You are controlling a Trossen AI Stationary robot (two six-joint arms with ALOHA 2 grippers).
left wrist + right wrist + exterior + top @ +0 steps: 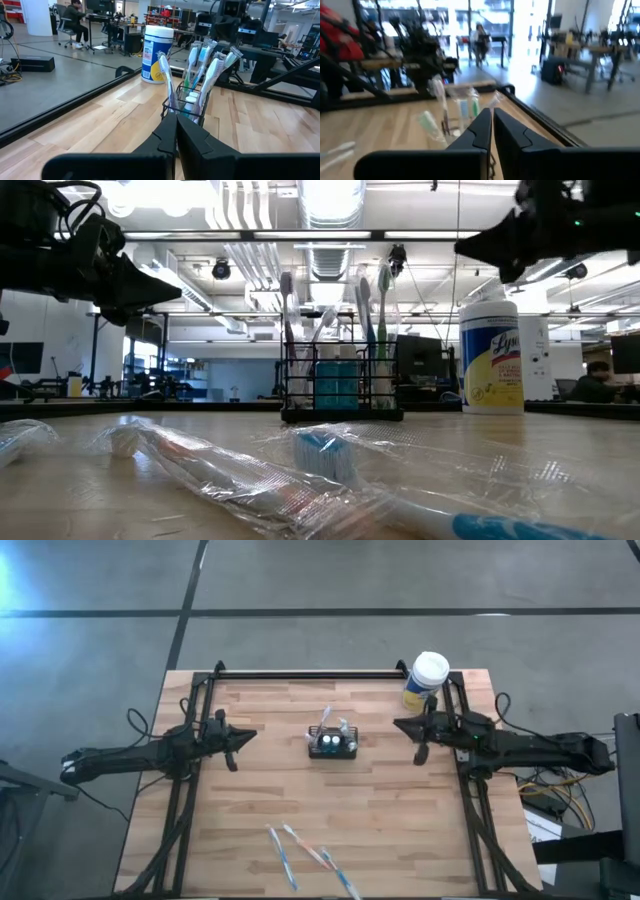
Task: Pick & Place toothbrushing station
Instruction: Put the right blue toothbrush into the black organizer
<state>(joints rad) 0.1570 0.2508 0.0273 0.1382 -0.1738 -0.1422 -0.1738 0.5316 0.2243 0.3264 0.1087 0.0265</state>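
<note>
The toothbrushing station (332,744), a small black wire-mesh holder, stands on its base at the middle of the wooden table (260,810). Several toothbrushes (200,65) stick up out of it, leaning on its rim. My left gripper (235,740) hovers shut to its left, clear of the table, pointing level at the holder (186,107). My right gripper (410,730) hovers shut to its right, higher up, also pointing level toward the holder (457,120). Neither gripper holds anything.
A white-lidded wipes canister (425,680) with a yellow label stands at the far right corner, close to my right arm. Several plastic-wrapped toothbrushes (305,855) lie flat near the table's front edge. Black frame rails (300,674) run along the far edge and both sides.
</note>
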